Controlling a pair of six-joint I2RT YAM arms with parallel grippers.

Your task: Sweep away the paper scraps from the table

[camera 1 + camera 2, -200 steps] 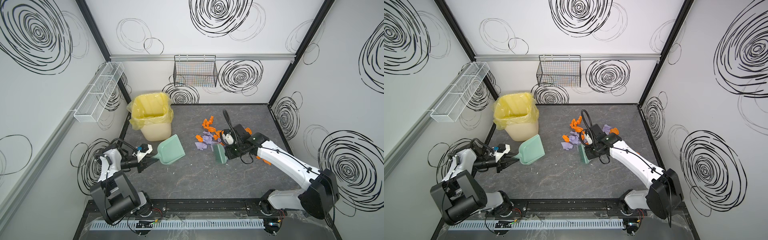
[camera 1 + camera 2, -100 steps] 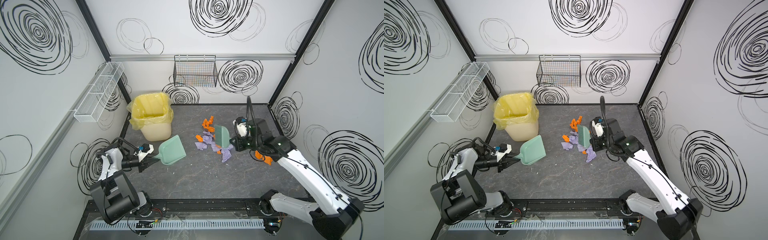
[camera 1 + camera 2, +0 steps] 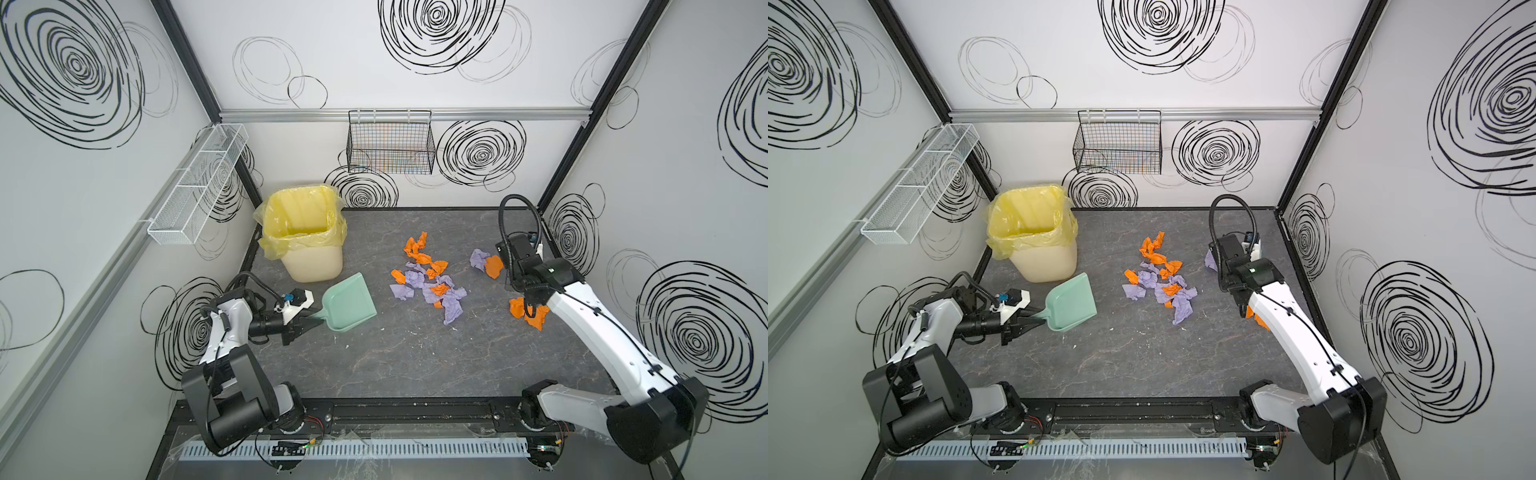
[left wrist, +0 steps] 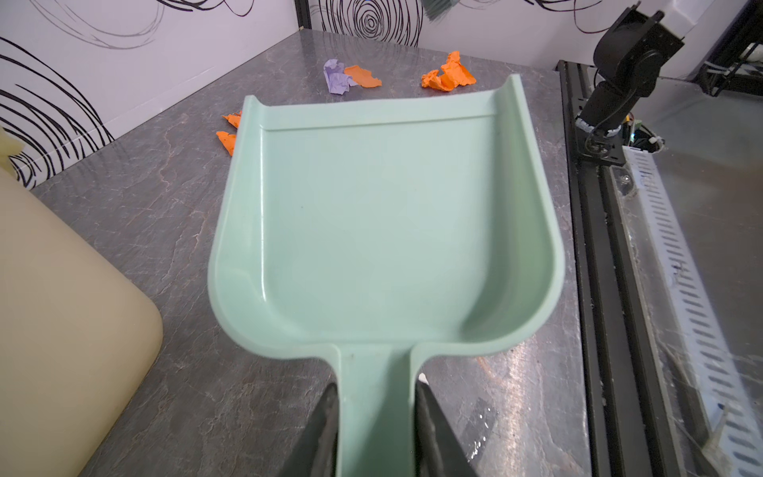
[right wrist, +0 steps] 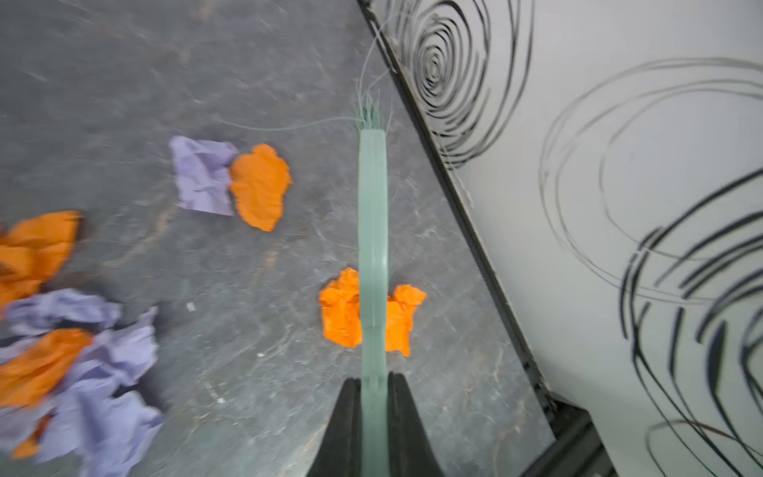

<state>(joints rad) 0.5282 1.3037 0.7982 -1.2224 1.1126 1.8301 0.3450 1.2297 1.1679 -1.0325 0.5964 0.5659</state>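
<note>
Beside scattered paper scraps (image 3: 430, 291), left tool (image 4: 375, 386) grips dustpan (image 4: 380, 231); right tool (image 5: 373, 378) clamps brush (image 5: 373, 231).

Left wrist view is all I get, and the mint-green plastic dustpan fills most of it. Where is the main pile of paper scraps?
Observer: The main cluster of crumpled orange and lavender paper scraps lies mid-way across the dark grey table. In both top views it is to the right of the dustpan, with bare surface between them.
Operator: Is the other arm ready to sweep?
Observer: The right gripper is shut on a pale green brush, near the table's right edge.
Operator: Anything in the bin?
Observer: The cream bin with the yellow liner shows no scraps inside.
</note>
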